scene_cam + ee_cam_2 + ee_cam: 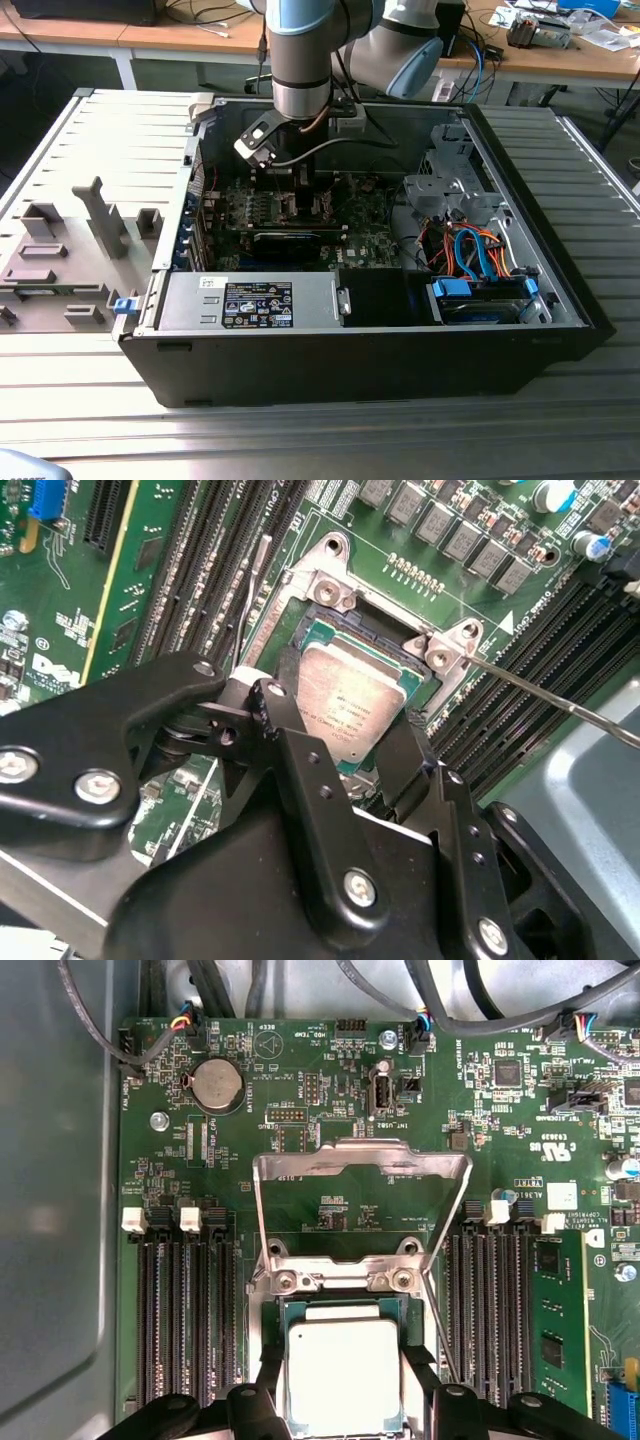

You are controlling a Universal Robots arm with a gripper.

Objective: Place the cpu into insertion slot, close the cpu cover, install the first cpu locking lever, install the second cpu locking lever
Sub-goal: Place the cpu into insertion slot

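Shows the gripper (pixel 342 1358) narrowed onto two opposite edges of the cpu (pixel 343 1390), flat, directly over the insertion slot (pixel 340 1304). Shows the cpu cover (pixel 360 1158) raised open just beyond. Sits near ten o'clock inside the computer case (pixel 350 372), exterior view.

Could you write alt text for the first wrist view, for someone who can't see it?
A silver-grey cpu is at the insertion slot on a green motherboard, with the black tool around it. The cpu cover is swung open.
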